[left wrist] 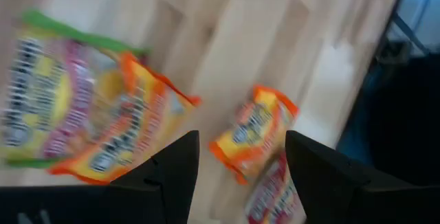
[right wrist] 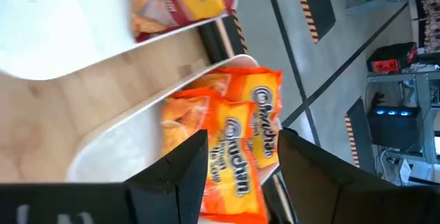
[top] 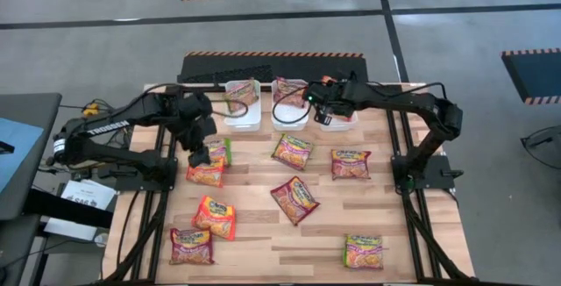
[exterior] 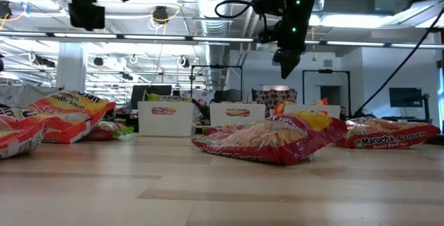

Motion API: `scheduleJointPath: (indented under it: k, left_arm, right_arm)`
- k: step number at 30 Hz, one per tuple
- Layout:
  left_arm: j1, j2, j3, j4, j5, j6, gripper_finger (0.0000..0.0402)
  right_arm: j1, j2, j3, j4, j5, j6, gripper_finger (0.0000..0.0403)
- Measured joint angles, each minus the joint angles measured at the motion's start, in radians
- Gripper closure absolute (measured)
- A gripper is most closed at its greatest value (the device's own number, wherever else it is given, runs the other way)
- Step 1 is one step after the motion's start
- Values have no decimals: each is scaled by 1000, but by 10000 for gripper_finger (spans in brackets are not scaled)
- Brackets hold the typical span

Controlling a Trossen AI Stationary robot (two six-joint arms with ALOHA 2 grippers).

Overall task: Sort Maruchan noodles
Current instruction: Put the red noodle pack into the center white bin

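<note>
Three white bins (top: 244,117) hold some packets; about nine Maruchan noodles (top: 294,200) lie unsorted on the tabletop (top: 263,233). Left gripper (top: 200,150) and right gripper (top: 323,110) hover with jaws released, empty.

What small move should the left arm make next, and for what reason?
Probably lower the left gripper onto the orange-trimmed packet beneath it. Its fingers are open and empty, hovering above the packets at the table's left side, while the right gripper, also open, hangs over the right bin holding orange packets.

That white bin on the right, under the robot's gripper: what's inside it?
The rightmost white bin holds orange Maruchan packets, at least two overlapping. The open right gripper hovers above. Anything beneath those packets is covered.
</note>
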Motion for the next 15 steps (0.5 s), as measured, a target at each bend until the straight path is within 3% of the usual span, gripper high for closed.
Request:
scheduleJointPath:
  k: [4,15]
  left_arm:
    - [-82,-2,-38,2,66,-48,200]
    - [-281,1,-185,11,94,-308,200]
  right_arm:
    - [49,0,0,-16,0,36,205]
    - [165,0,0,-43,-2,104,205]
